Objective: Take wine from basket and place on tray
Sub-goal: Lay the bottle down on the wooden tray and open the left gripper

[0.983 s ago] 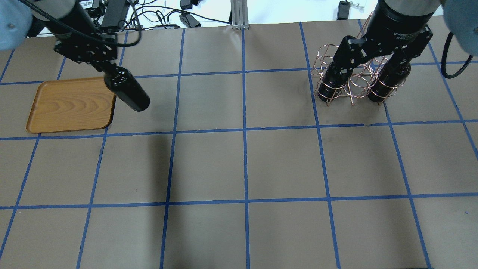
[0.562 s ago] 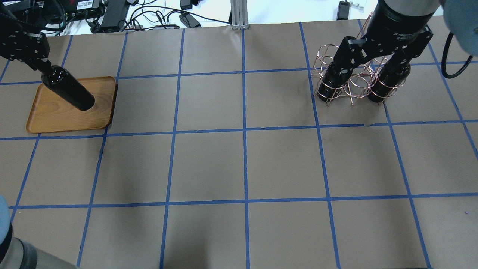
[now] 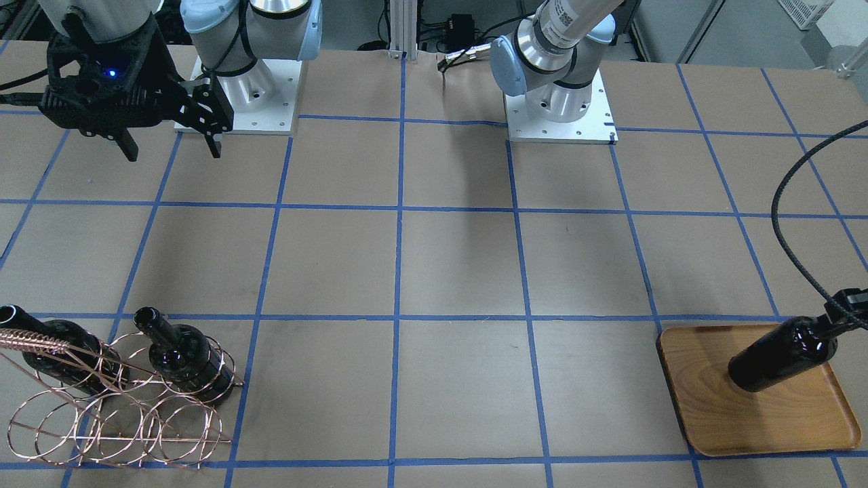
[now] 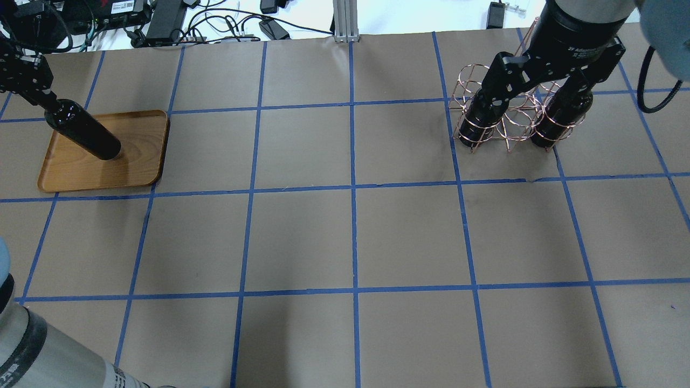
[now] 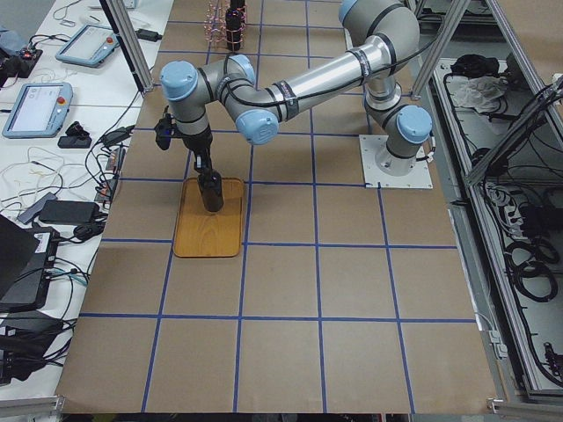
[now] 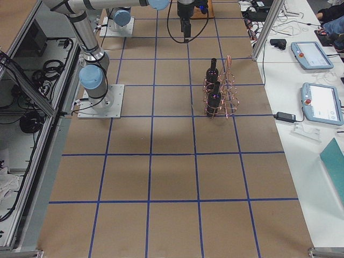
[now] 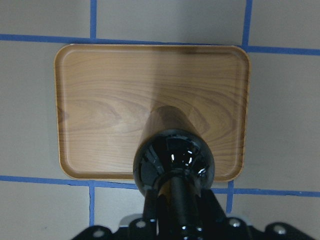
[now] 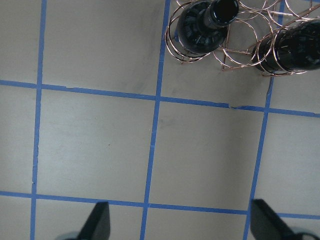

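My left gripper is shut on the neck of a near-black wine bottle, holding it upright over the wooden tray. The bottle's base sits low over the tray's middle; contact cannot be told. The left wrist view looks down the wine onto the tray. The copper wire basket stands at the far right with two more bottles in it. My right gripper hangs open and empty high above the table near the basket.
Cables and power bricks lie beyond the table's far edge, beside an aluminium post. Part of my left arm fills the overhead view's bottom left corner. Both arm bases stand on the robot's side of the table.
The left gripper has carried the bottle leftward from just right of the tray to over the tray and lower. The right arm and basket have not moved.
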`<state>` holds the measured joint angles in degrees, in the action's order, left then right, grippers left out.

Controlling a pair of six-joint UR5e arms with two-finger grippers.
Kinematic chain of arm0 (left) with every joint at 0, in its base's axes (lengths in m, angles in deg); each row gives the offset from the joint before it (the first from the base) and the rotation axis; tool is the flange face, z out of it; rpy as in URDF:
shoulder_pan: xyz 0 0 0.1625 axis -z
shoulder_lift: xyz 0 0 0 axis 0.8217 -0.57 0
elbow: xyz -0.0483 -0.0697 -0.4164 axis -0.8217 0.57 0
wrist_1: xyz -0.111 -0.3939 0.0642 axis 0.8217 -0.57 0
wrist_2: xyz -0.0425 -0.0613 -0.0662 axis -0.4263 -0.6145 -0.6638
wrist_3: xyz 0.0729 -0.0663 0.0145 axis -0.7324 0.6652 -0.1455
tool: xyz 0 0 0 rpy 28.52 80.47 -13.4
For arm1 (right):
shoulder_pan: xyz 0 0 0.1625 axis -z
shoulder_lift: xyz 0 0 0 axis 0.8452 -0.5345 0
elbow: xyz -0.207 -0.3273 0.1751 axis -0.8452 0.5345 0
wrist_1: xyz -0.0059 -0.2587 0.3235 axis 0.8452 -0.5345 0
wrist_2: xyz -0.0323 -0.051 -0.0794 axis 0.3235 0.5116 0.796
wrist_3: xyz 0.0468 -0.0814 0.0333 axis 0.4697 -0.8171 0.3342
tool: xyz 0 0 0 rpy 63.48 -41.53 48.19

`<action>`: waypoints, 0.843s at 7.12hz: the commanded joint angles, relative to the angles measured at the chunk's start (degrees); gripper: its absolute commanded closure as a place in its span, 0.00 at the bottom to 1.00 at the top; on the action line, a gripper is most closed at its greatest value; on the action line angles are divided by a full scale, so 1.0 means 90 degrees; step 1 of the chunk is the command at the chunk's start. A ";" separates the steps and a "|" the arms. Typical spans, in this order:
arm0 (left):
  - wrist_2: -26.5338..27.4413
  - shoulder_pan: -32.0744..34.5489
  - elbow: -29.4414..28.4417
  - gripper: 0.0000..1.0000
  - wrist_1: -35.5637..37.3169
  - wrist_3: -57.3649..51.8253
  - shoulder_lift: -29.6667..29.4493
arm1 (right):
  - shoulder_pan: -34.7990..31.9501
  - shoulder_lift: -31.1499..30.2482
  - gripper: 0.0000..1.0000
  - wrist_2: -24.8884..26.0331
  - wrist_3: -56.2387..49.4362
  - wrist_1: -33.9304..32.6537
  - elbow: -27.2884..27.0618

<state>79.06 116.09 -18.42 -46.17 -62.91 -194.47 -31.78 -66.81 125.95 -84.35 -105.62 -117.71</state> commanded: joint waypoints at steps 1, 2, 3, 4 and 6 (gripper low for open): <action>-0.0156 0.0007 0.0100 1.00 -0.0001 0.0024 -0.0052 | 0.0000 0.0009 0.00 -0.0006 -0.0012 -0.0006 0.0000; -0.0148 0.0007 0.0110 0.94 0.0047 0.0014 -0.0062 | 0.0000 0.0000 0.00 -0.0006 -0.0012 -0.0006 0.0000; -0.0148 0.0007 0.0149 0.93 0.0048 0.0014 -0.0072 | 0.0000 0.0000 0.00 0.0003 -0.0003 0.0004 0.0000; -0.0138 0.0007 0.0207 0.78 0.0057 0.0014 -0.0072 | 0.0000 0.0000 0.00 -0.0006 -0.0002 -0.0006 0.0000; -0.0148 0.0007 0.0247 0.26 0.0077 0.0014 -0.0062 | 0.0000 0.0000 0.00 -0.0006 -0.0002 -0.0006 0.0000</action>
<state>77.75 116.16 -16.44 -45.55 -62.74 -195.06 -31.78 -66.81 125.94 -84.37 -105.63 -117.71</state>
